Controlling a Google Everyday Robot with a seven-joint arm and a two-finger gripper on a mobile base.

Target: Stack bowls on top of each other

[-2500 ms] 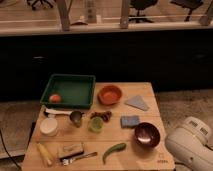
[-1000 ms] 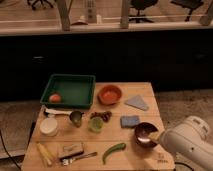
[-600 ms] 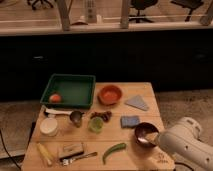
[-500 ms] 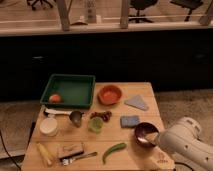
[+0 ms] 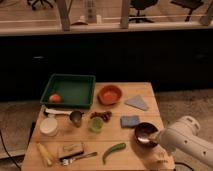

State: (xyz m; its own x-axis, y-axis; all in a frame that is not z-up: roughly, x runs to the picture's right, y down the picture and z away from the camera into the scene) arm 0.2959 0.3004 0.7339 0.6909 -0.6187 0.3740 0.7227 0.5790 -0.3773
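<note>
The maroon bowl (image 5: 145,134) sits close to the right edge of the table (image 5: 152,112), toward the front right corner. The gripper (image 5: 156,140) is at the bowl's right rim, and its grip cannot be told. The orange bowl (image 5: 110,94) stands well apart near the back edge, just beside the green tray (image 5: 68,76) at the back left corner. A blue sponge (image 5: 130,121) and a grey cloth (image 5: 136,102) lie roughly between the bowls.

Office-like robotics lab, rolling office chairs (image 5: 142,7) behind a railing (image 5: 125,17), speckled floor (image 5: 187,105), wooden desk (image 5: 107,136) spread with test props, white arm's gripper (image 5: 155,139) at its right front edge
</note>
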